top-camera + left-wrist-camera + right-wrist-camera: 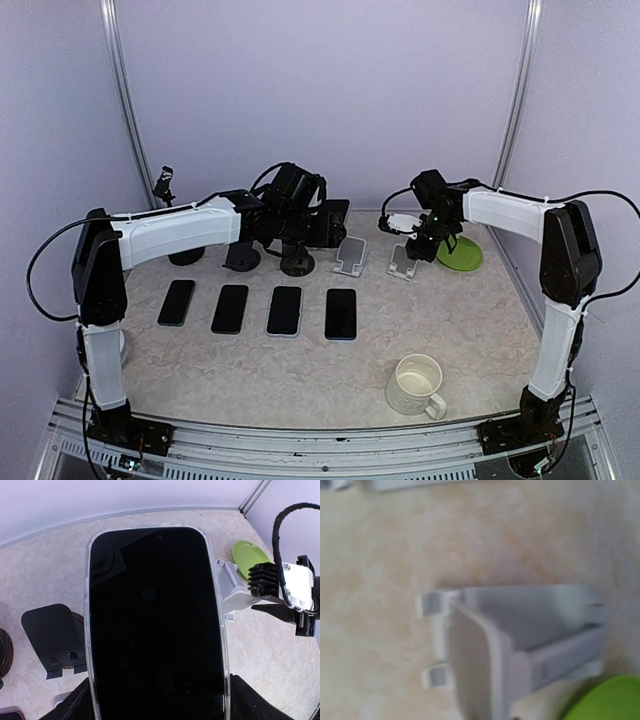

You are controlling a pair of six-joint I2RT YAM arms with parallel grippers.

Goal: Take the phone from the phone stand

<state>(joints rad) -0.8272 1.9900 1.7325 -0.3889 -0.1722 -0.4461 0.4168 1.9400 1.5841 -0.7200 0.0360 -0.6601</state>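
My left gripper [312,222] is shut on a black phone in a clear case [333,222], its two edges clamped between my dark pads [250,702]. The phone [155,620] fills the left wrist view, screen up, raised off the table. A white phone stand [349,255] stands just beside it, and another white stand [403,262] is to its right. My right gripper [425,243] hovers at that second stand, which shows blurred and close in the right wrist view [520,640]. My right fingers are hidden there.
Three black stands [243,258] [297,262] are at the back left; one shows in the left wrist view [52,640]. Several phones [284,310] lie in a row mid-table. A green plate [460,252] is back right and a white mug [417,385] is at the front.
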